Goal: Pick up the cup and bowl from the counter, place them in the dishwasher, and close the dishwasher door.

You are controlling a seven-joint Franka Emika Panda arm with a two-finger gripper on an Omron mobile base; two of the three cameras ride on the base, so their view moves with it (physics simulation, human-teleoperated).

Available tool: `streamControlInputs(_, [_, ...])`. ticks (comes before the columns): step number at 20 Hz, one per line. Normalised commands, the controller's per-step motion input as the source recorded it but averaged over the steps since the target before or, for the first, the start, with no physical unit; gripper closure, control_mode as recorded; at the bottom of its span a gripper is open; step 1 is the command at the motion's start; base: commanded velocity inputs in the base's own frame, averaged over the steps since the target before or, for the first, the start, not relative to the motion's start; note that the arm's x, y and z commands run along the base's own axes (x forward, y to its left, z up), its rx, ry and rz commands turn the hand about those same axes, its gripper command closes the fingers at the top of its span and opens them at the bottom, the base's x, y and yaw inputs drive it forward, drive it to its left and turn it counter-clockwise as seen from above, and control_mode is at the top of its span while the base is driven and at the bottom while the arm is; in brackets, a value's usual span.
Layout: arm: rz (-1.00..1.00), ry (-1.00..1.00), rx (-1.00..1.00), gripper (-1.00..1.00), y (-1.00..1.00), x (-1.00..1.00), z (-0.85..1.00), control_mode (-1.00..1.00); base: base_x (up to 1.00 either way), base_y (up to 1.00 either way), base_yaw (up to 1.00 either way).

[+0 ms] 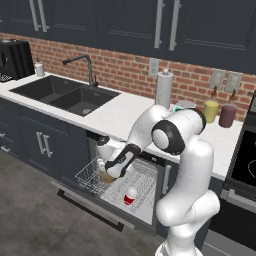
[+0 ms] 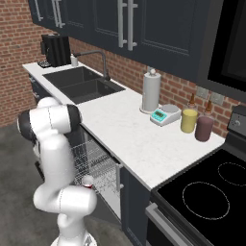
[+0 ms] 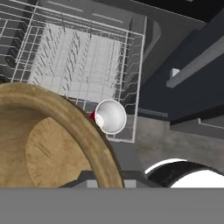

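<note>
1. Bowl [image 3: 57, 144]: olive-tan, wood-look, shallow and round, held by the gripper [image 1: 111, 171] low over the pulled-out wire rack [image 1: 95, 172] of the dishwasher [image 1: 150, 165]. In the hand view its rim and inner floor sit right against the camera.
2. Gripper state: jaws nearly pressed together, pinching the bowl by its rim. The fingertips themselves are hidden by the bowl.
3. Bowl handling, as a judgement: stiff, light, unlikely to crack. A rim pinch is the only practical hold on a bowl this wide and shallow. It may swing or tip about the pinch point, so it should be lowered level before release.
4. Cup [image 1: 130, 195]: red party cup, already in the rack near the front corner, upright with its open mouth up. The hand view shows its open mouth and white inside just beyond the bowl rim.
5. Cup handling, as a judgement: very light, thin plastic, easy to knock over. The bowl should be set well apart from it.
6. Dishwasher door [image 1: 90, 205]: dropped open and flat under the rack, not yet closed.
7. Counter [image 2: 120, 129]: white stone, carrying a paper towel roll [image 2: 151, 91], a small scale [image 2: 165, 115], a yellow jar [image 2: 189, 120] and a maroon jar [image 2: 204, 128].
8. Writing: no brand, label or text is readable anywhere; the scale's display is too small to read.
</note>
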Motion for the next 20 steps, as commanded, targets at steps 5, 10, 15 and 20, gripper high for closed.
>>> streamControlInputs(5, [0.00, 0.01, 0.00, 1.00, 0.00, 0.45, -0.48, -1.00, 0.00, 0.00, 0.00])
streamControlInputs(10, [-0.02, 0.00, 0.02, 1.00, 0.02, 0.36, -0.66, -1.00, 0.00, 0.00, 0.00])
streamControlInputs(15, [-0.07, -0.01, 0.00, 1.00, 0.09, 0.50, -0.67, -1.00, 0.00, 0.00, 0.00])
streamControlInputs(20, [-0.10, 0.00, 0.00, 1.00, 0.22, 0.59, -0.36, -1.00, 0.00, 0.00, 0.00])
